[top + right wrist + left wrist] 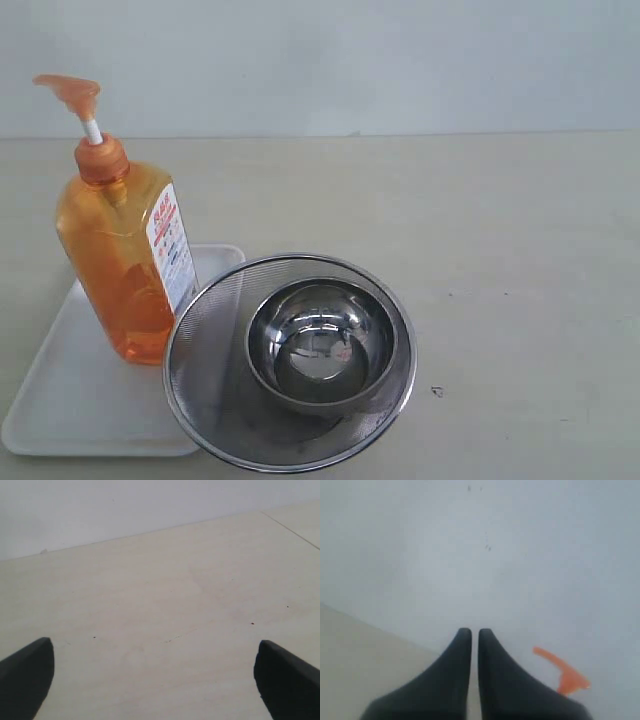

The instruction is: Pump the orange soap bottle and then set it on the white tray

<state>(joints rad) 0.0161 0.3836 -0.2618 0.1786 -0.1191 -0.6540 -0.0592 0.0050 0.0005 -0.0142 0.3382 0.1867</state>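
Note:
The orange soap bottle (125,262) stands upright on the white tray (70,385) at the left of the exterior view, its pump head raised on a white stem. No gripper shows in the exterior view. In the left wrist view my left gripper (471,632) is shut with nothing between its fingers, facing the wall, and the bottle's orange pump spout (562,672) shows off to one side of it. My right gripper (152,652) is open over bare table, with only the two dark fingertips (30,670) showing.
A round steel mesh strainer (205,340) holding a steel bowl (320,345) sits at the front middle, its rim overlapping the tray's right edge, close beside the bottle. A pale wall runs along the back of the table.

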